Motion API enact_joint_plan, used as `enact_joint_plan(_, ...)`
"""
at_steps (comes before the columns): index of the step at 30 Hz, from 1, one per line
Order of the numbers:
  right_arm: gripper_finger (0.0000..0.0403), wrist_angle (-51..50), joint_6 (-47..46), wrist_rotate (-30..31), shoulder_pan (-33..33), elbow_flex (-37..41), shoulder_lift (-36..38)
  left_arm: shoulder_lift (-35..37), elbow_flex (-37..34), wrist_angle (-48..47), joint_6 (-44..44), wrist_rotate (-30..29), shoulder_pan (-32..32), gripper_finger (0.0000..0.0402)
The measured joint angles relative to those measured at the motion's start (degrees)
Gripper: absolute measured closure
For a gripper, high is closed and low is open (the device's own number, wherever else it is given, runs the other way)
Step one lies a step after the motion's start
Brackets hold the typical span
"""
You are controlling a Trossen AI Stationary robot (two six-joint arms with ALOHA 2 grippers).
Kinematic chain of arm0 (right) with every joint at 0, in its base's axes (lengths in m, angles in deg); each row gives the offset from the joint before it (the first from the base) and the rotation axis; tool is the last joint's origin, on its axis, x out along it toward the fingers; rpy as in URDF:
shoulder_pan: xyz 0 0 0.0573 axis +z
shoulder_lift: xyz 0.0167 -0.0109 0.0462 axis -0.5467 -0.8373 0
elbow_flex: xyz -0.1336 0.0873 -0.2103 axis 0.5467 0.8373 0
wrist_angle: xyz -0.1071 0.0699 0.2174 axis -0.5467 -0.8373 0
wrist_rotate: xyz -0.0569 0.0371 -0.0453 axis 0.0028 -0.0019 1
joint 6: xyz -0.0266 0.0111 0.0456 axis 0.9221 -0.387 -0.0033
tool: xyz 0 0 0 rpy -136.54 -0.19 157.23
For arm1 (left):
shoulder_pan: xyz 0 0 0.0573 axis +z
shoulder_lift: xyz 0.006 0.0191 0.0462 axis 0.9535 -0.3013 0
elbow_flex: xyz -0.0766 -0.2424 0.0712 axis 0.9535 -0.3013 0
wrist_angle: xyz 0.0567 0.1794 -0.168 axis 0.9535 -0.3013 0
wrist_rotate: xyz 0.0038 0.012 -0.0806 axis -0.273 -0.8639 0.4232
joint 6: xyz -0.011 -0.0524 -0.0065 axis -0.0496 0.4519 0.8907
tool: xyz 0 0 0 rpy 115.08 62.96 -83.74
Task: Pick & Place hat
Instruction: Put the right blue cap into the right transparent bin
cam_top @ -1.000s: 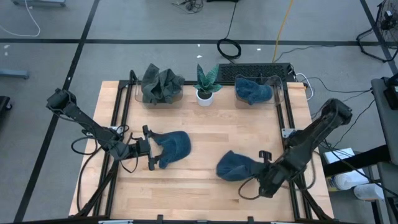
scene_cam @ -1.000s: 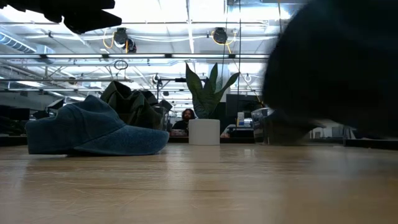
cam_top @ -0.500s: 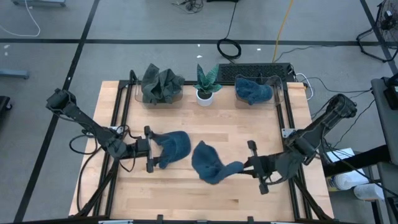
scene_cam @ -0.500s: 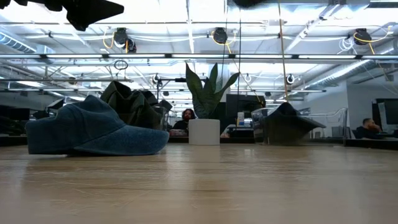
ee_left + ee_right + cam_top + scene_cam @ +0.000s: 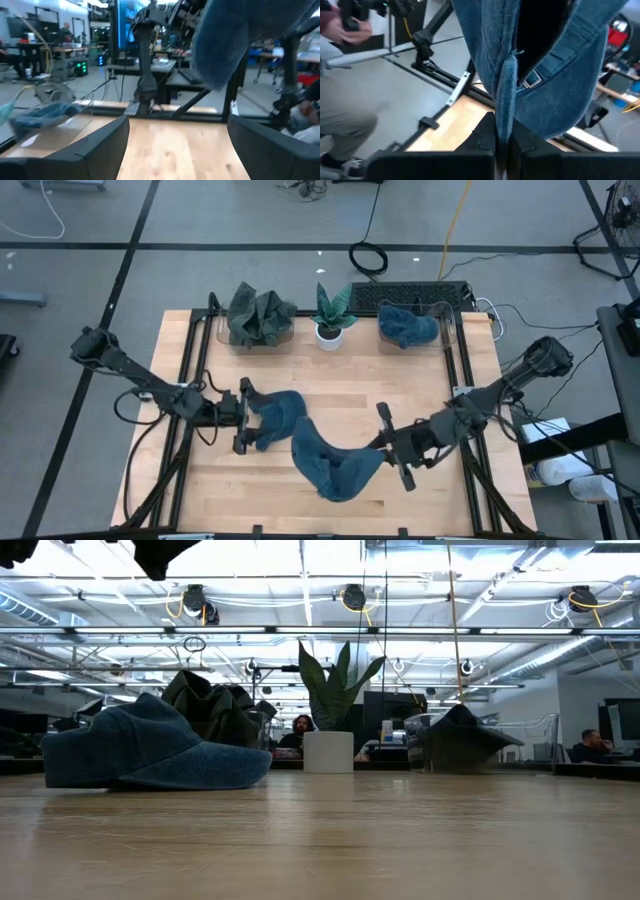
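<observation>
The right hand (image 5: 388, 446), pinched shut on the hanging blue denim hat (image 5: 328, 463), has swung it from the table's (image 5: 420, 380) right side toward centre, mid-transfer; the left hand (image 5: 243, 415), fingers spread, waits beside a second blue denim cap (image 5: 280, 413)

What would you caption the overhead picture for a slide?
Right gripper carries a blue hat above the wooden table; open left gripper waits by another hat.

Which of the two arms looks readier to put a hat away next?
The right one. Its gripper is already shut on a blue hat lifted off the table. The left gripper is open beside the other blue hat, holding nothing.
</observation>
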Motion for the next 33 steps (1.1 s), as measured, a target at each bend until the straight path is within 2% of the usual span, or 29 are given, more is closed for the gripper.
enact_joint_plan(5, 0.0403, 3.81, 3.12, -4.32, -3.25, 0.02, -1.72, -0.02, 1.32, 1.14, 0.41, 3.95, 1.47, 0.0057)
enact_joint_plan(11, 0.0403, 9.31, 6.53, -9.82, -6.16, 0.02, -3.36, -2.24, 6.59, -0.18, -0.92, 6.5, 2.9, 0.0057)
enact_joint_plan(16, 0.0403, 12.08, 9.45, -10.25, -6.82, 0.07, -3.42, -5.99, 12.81, -5.53, -1.42, 7.67, 4.14, 0.0057)
enact_joint_plan(21, 0.0403, 14.47, 11.81, -11.76, -6.81, 0.07, -3.43, -9.97, 18.09, -6.45, -3.72, 8.08, 5.45, 0.0057)
enact_joint_plan(27, 0.0403, 14.77, 13.88, -11.59, -6.86, 0.04, -3.42, -13.05, 22.5, -6.66, -2.2, 19.23, 7.31, 0.0057)
enact_joint_plan(33, 0.0403, 15.15, 14.17, -11.75, -7.48, 0.04, -3.42, -15.61, 25.56, -6.73, -0.81, 23.26, 7.77, 0.0057)
